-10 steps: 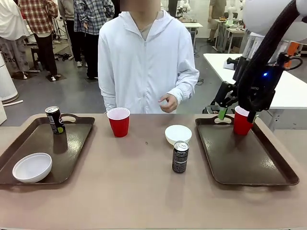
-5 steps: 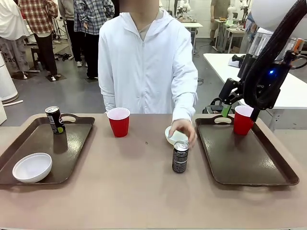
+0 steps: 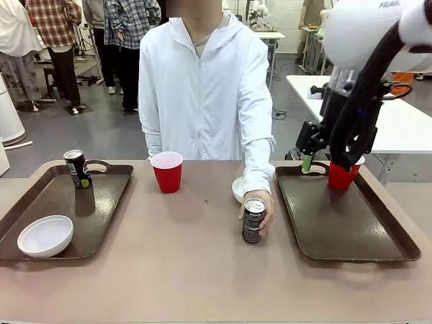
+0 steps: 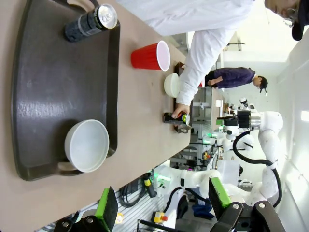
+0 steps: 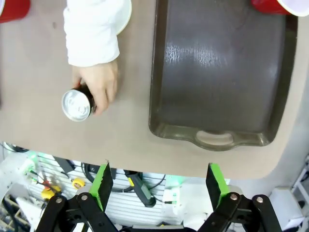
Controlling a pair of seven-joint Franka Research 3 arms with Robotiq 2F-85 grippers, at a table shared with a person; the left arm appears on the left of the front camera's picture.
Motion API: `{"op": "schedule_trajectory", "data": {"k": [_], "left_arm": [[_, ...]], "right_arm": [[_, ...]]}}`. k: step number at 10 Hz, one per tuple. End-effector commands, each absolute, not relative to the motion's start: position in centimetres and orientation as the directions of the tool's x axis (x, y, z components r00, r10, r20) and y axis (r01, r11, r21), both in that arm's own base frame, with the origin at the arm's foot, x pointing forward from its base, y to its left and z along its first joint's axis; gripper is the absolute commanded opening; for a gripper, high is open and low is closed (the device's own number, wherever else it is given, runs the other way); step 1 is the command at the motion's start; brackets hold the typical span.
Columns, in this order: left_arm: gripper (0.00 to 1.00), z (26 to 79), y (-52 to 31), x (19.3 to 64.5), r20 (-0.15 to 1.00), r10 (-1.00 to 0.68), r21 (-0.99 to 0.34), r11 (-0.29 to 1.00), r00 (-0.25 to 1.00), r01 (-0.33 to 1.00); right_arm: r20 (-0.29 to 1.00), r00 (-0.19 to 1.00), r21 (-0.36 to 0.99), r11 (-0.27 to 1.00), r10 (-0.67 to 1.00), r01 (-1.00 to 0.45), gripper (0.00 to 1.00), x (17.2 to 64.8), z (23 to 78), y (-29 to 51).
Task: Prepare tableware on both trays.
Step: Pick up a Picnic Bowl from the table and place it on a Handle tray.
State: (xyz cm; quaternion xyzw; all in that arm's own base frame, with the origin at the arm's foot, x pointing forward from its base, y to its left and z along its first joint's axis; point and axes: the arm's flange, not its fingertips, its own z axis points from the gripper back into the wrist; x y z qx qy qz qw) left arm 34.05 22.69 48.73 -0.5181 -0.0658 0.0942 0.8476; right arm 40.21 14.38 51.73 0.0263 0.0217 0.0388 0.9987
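Front view showed a person's hand [image 3: 268, 214] wrapped around a slim black drink can [image 3: 252, 226] standing on the table between the trays, with a white bowl [image 3: 237, 190] just behind it. The right gripper [image 5: 159, 180] hovered over the right tray [image 3: 351, 229], jaws spread wide and empty, well away from a red cup [image 3: 341, 177] at that tray's far end. The left gripper [image 4: 163, 203], also wide open, hung clear of the left tray [image 4: 43, 87], which held a second can [image 3: 77, 169] and a second bowl [image 3: 45, 236]. Another red cup [image 3: 167, 171] stood on the table. The drink can looked rigid and smooth, probably weighty if full, and best gripped around its middle.
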Motion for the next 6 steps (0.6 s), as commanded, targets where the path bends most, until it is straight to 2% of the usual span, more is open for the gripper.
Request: {"op": "schedule_trajectory", "data": {"k": [1, 4, 6], "left_arm": [[1.00, 49.0, 22.8, 33.9, 0.028, 0.227, -0.900, 0.430, 0.973, -0.074], [1.00, 49.0, 22.8, 33.9, 0.028, 0.227, -0.900, 0.430, 0.973, -0.074], [1.00, 49.0, 22.8, 33.9, 0.028, 0.227, -0.900, 0.430, 0.973, -0.074]], "right_arm": [[-0.047, 0.998, 0.015, 0.999, 0.032, -0.032, 1.00, 41.8, 51.8, 15.1], [-0.042, 0.998, 0.004, 0.999, 0.050, -0.050, 1.00, 43.0, 51.1, 16.1], [0.028, 0.991, -0.001, 0.991, 0.131, -0.131, 1.00, 44.1, 49.7, 17.7]]}}
